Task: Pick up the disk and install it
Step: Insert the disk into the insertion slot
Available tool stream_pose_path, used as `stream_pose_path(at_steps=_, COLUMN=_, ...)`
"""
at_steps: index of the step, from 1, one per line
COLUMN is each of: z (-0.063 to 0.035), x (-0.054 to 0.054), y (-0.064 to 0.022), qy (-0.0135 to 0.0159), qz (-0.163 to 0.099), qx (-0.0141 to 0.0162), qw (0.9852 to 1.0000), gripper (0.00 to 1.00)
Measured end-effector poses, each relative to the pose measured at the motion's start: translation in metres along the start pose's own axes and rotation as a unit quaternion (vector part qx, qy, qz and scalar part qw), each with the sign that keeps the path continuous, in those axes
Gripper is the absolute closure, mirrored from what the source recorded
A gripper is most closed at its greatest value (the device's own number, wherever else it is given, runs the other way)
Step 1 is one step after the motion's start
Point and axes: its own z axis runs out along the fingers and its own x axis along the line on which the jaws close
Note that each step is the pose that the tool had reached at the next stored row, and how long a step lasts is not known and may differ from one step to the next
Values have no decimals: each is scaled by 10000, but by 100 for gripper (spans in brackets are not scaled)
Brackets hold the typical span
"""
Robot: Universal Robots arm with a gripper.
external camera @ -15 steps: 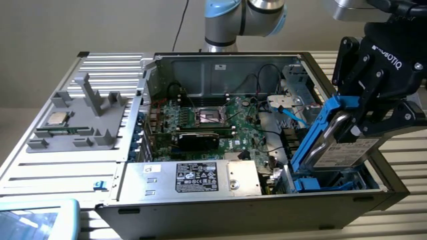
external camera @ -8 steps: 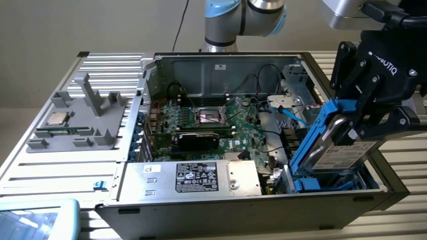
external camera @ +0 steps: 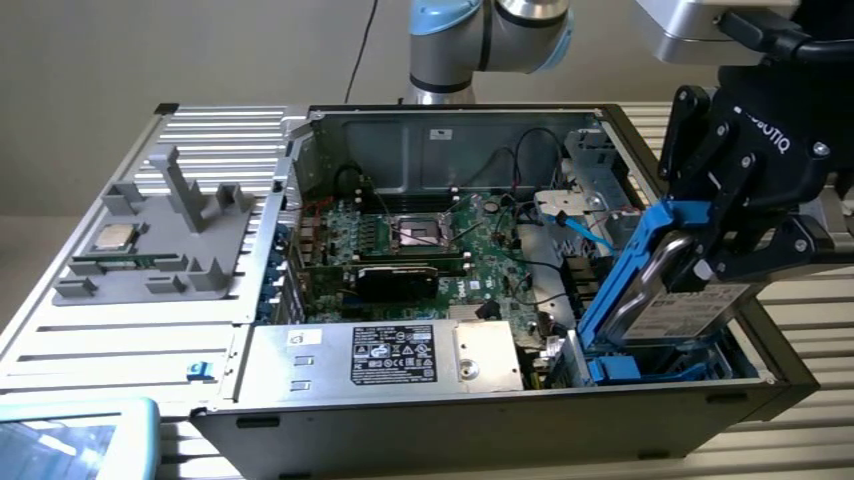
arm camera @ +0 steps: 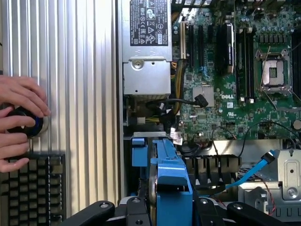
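Observation:
The disk [external camera: 697, 298], silver-grey with a white label, sits in a bright blue carrier frame [external camera: 638, 268]. It stands on edge and tilted, with its lower end down in the blue drive bay [external camera: 627, 368] at the front corner of the open computer case, on the exterior view's right. My black gripper [external camera: 714, 250] is shut on the disk's upper end from above. In the wrist view the blue carrier [arm camera: 171, 181] runs between my fingers [arm camera: 101, 210] toward the bay.
Inside the case lie the green motherboard [external camera: 441, 255], a silver power supply box with a black label [external camera: 394, 355] and a blue cable [external camera: 587, 232]. A small CPU chip [external camera: 114, 238] rests on a grey fixture. A person's hands [arm camera: 19, 120] hold a knob beside a keyboard [arm camera: 28, 188].

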Motion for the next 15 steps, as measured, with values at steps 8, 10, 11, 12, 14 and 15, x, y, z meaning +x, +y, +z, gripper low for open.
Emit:
stream_pose_path(at_steps=8, z=70, x=4, y=-1, qy=-27, qz=0, qx=-1, qw=10000, gripper=63)
stream_pose_path(at_steps=10, z=87, x=5, y=-1, qy=-33, qz=0, qx=-1, qw=10000, gripper=63)
stream_pose_path(at_steps=11, z=96, x=5, y=-1, qy=-34, qz=0, qx=-1, qw=10000, gripper=63)
stream_pose_path(at_steps=12, z=105, x=6, y=-2, qy=-36, qz=0, qx=-1, qw=10000, gripper=63)
stream_pose_path(at_steps=14, z=126, x=7, y=-2, qy=-36, qz=0, qx=-1, qw=10000, gripper=63)
stream_pose_path(at_steps=15, z=137, x=8, y=-2, qy=-37, qz=0, qx=-1, qw=10000, gripper=63)
